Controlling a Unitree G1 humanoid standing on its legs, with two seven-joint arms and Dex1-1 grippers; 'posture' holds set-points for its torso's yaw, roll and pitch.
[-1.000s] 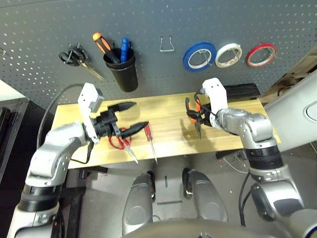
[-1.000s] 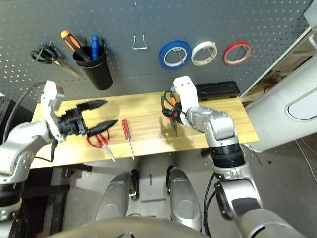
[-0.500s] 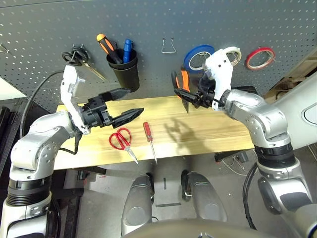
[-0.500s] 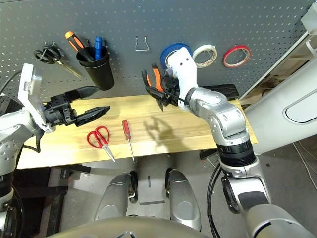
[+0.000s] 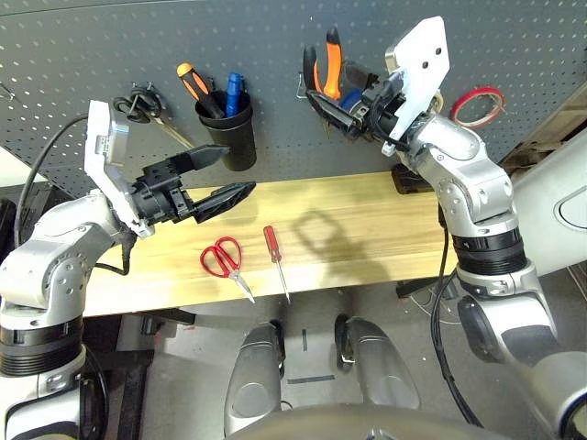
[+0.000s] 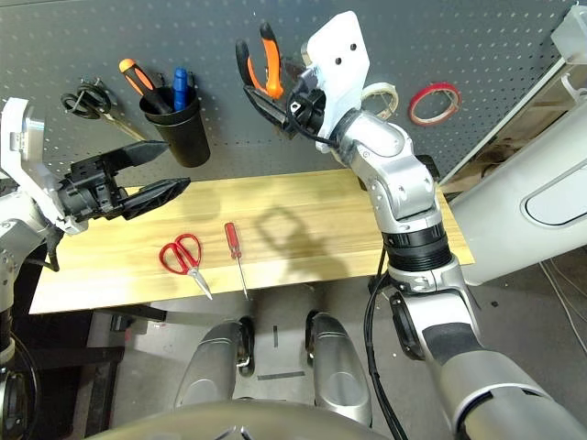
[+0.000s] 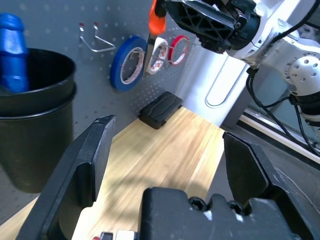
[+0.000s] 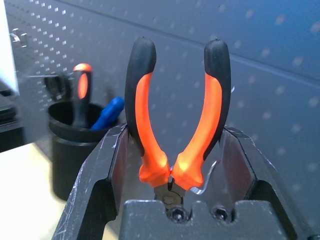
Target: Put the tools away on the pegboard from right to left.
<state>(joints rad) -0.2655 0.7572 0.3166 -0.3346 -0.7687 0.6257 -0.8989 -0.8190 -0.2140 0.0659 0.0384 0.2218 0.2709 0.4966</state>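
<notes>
I see my right gripper (image 5: 341,103) grasping orange-and-black-handled pliers (image 5: 326,69) at upper centre against the dark grey perforated pegboard (image 5: 83,46); my left gripper (image 5: 213,177), centre-left, gapes empty.

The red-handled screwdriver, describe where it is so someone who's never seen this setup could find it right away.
Start at the dark grey pegboard, then drop to the wooden table below it. Near the table's front edge, left of the middle, lies the red-handled screwdriver, its thin metal shaft pointing toward the robot. Its neighbour to the left, the red-handled scissors, has two finger loops; the screwdriver has a single straight handle.
</notes>
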